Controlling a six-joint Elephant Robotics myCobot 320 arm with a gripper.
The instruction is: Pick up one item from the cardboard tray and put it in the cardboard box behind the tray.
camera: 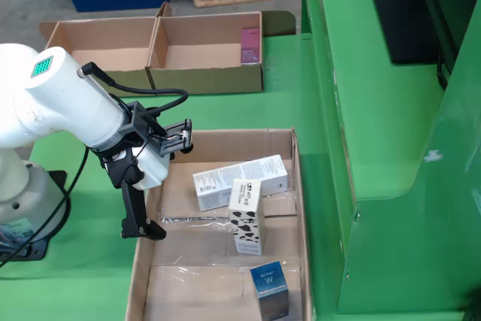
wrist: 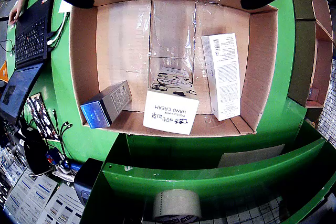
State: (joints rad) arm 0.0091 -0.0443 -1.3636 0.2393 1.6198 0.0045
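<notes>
In the fixed view, the white arm (camera: 60,107) is seen at the left, with the tool (camera: 161,186) held over the left wall of the cardboard tray (camera: 293,186). One dark finger (camera: 134,212) hangs down beside that wall, and a second is seen higher up; the fingers are spread wide and nothing is held between them. Inside the tray, a long white box (camera: 240,181) is laid on its side, a cow-patterned hand cream box (camera: 246,216) is stood upright just in front of it, and a blue box (camera: 270,289) is stood nearer the camera. Behind the tray, on the green tabletop (camera: 285,114), two cardboard boxes (camera: 154,50) are set side by side; a pink item (camera: 250,44) is leaned against the right wall of the right one.

In the riding view, the blue box (wrist: 106,104) is seen at the left, the hand cream box (wrist: 171,106) in the middle and the long white box (wrist: 222,75) at the right, with a tape roll (wrist: 177,206) below the tray.
</notes>
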